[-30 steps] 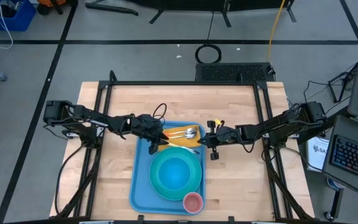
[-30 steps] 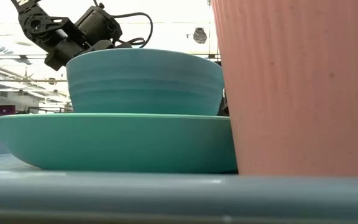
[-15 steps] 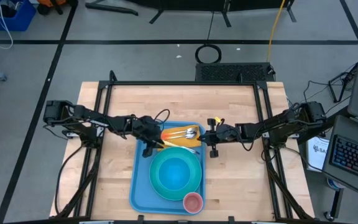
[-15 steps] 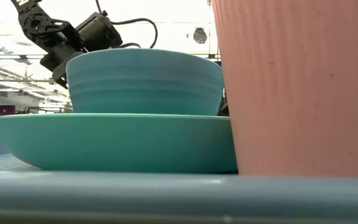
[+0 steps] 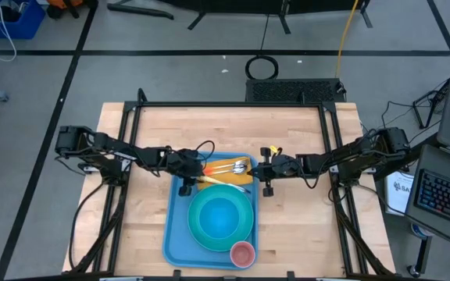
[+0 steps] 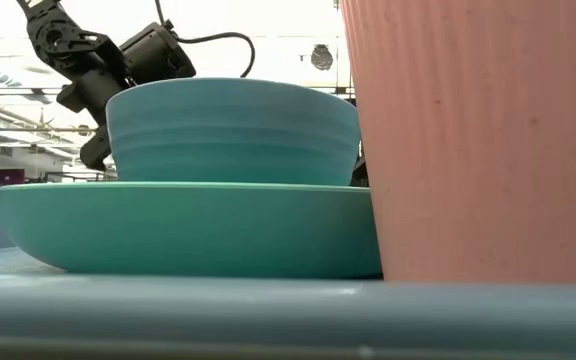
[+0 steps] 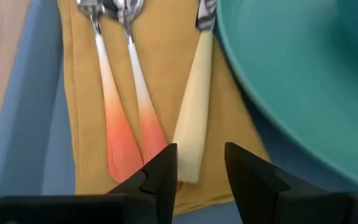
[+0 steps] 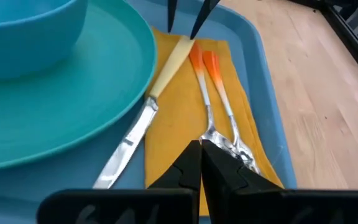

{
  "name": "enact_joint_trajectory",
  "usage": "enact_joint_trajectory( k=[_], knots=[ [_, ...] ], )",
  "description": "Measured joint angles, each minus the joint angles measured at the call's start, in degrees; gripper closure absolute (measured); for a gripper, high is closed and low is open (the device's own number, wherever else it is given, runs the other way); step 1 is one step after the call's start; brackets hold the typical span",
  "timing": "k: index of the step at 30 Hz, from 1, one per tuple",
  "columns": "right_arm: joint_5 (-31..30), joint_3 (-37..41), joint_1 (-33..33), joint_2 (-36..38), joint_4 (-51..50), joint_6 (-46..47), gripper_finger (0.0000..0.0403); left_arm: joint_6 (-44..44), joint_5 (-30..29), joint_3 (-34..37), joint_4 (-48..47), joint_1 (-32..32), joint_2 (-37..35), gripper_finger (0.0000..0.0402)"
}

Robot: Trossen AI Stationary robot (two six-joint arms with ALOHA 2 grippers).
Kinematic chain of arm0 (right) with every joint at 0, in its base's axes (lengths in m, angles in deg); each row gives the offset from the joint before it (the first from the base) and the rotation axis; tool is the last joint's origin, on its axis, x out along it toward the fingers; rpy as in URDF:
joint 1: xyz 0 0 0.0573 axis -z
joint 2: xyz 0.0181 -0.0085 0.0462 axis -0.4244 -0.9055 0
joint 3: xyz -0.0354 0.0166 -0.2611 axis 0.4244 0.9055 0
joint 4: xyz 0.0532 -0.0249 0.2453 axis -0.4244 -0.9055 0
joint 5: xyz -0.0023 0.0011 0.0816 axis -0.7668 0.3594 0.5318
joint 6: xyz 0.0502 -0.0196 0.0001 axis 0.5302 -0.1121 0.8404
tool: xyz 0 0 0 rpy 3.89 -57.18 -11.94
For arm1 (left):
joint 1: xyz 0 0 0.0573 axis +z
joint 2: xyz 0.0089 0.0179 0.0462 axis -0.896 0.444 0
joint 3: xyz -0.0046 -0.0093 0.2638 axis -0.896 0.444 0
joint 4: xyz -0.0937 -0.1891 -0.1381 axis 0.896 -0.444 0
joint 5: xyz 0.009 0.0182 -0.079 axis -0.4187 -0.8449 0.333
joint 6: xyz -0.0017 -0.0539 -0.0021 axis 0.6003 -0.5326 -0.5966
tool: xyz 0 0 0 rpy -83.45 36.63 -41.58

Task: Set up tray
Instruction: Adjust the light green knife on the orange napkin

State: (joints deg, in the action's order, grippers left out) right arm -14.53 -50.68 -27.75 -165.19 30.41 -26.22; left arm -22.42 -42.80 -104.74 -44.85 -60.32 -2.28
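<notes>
The left gripper (image 7: 201, 165) hangs with its fingers spread a little apart just over the handle end of the knife (image 7: 191, 134) on the yellow napkin (image 7: 160, 74), gripping nothing, at the far left corner of the tray (image 5: 176, 226), which lies on the desk (image 5: 295, 234) between the two arms. The right gripper (image 8: 201, 158) is pressed together, empty, just above the heads of the two orange-handled utensils (image 8: 219, 109). In the low view, the plate (image 6: 178, 225), bowl (image 6: 233, 130) and pink cup (image 6: 478, 140) hide the napkin and cutlery.
</notes>
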Motion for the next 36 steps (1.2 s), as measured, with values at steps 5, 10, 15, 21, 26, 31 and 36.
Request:
enact_joint_trajectory(
  k=[5, 10, 15, 21, 26, 31, 36],
  knots=[
    [0.0, 0.0, 0.7, 0.0, 0.0, 0.3, 0.0399, 0.1, -0.6, 0.0, 0.5, -0.7, 0.1, 0.0235],
    [0.0, 0.0, 1.5, 0.0, 0.0, 1.5, 0.0399, 1.9, -0.7, 0.0, 1.6, -1.7, 0.1, 0.0198],
    [0.1, 0.0, 1.5, 0.0, 0.5, 1.6, 0.0399, 3.7, -2.1, 0.0, 1.3, -1.9, 0.1, 0.0182],
    [0.0, 0.0, 1.5, 0.0, 2.2, 2.2, 0.0399, 4.4, -2.2, 0.0, 1.1, -1.0, 1.5, 0.0188],
    [0.0, 0.0, 1.6, 0.0, 2.6, 2.2, 0.0399, 4.4, -2.2, 0.0, 2.7, -1.0, 4.5, 0.0205],
    [0.0, 0.0, 1.6, 0.0, 2.8, 2.2, 0.0399, 4.3, -2.1, 0.0, 3.6, -0.9, 5.1, 0.0224],
    [0.0, 0.0, 1.5, 0.0, 3.0, 2.2, 0.0399, 4.2, -2.1, 0.0, 2.9, -0.9, 4.5, 0.0247]
  ],
)
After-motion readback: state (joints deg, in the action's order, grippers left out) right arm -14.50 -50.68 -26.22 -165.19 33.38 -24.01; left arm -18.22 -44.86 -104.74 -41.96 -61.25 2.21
